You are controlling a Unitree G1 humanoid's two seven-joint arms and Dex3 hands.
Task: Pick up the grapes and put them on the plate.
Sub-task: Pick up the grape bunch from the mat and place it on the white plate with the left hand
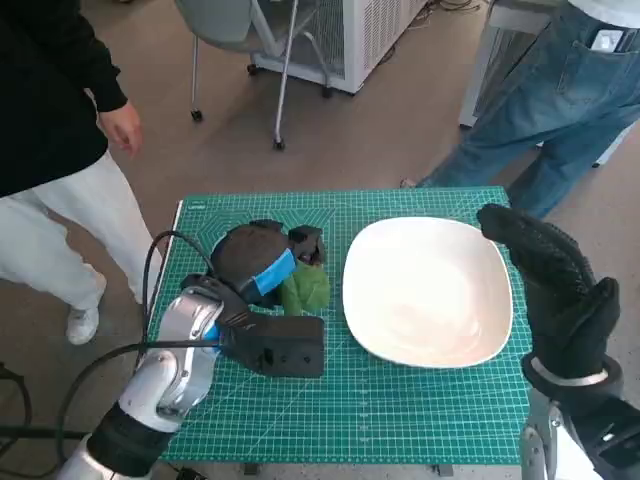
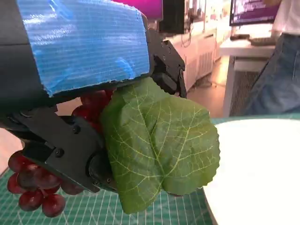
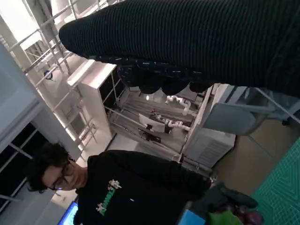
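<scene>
Green cutting mat (image 1: 400, 400): grapes (image 2: 33, 187) and leaf gripped in left robot hand (image 1: 262, 268), beside white plate (image 1: 430, 290).

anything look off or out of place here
Nothing looks spilled or damaged. The left hand grips the grapes with their leaf beside the plate, which holds nothing yet. The right hand is raised by the plate's right side, holding nothing.
</scene>
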